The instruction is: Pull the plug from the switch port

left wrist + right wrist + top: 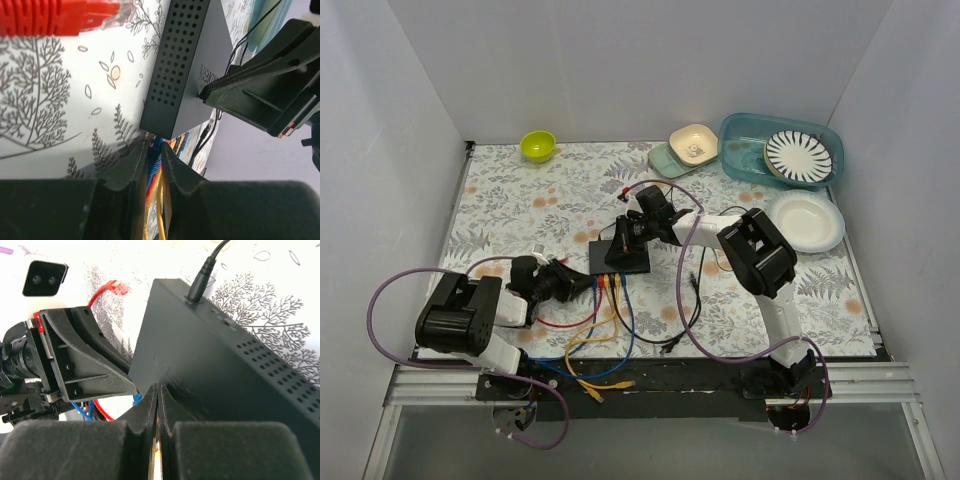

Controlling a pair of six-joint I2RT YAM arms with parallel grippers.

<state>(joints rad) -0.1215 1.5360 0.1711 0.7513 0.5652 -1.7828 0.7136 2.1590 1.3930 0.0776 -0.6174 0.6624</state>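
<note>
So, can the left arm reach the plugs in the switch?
Probably yes: the left end effector sits at the port edge of the switch, nothing between; the right end effector rests on top, aside.

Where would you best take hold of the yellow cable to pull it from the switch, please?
Grip the yellow cable at its plug end, right against the switch, not along the slack run. Come from the near side, in line with the cable: it leaves the switch's near edge squarely, so it should pull straight out. The left gripper holds the blue one there.
</note>
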